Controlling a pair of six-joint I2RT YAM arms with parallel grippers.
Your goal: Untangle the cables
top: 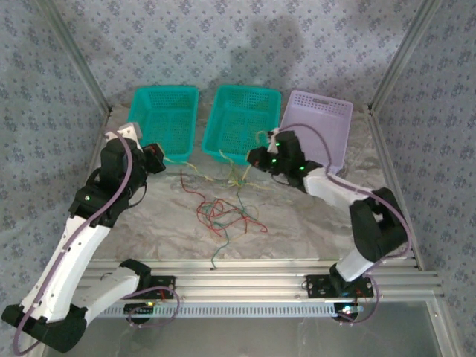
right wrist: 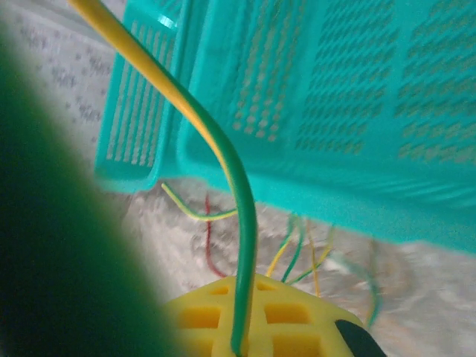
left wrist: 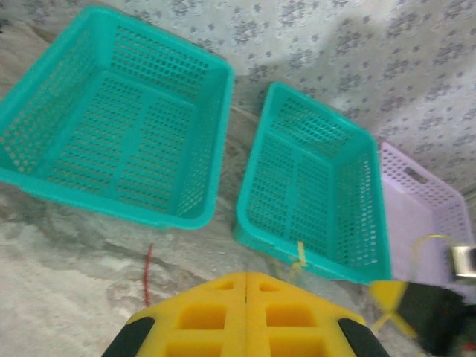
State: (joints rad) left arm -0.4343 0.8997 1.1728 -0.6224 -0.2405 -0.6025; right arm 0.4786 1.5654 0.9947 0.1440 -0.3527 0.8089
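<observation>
**At the middle teal basket [top: 242,123]: a strand pinched in each claw**

On the bench [top: 316,230], the cables [top: 221,212] sprawl tangled before that basket. My right claw [right wrist: 242,346] pinches a yellow-green cable [right wrist: 244,223]; my left claw [left wrist: 245,294] is closed on a yellow cable. Separation looks underway; next I'd draw the yellow-green strand clear slowly, watching for snags.
</observation>
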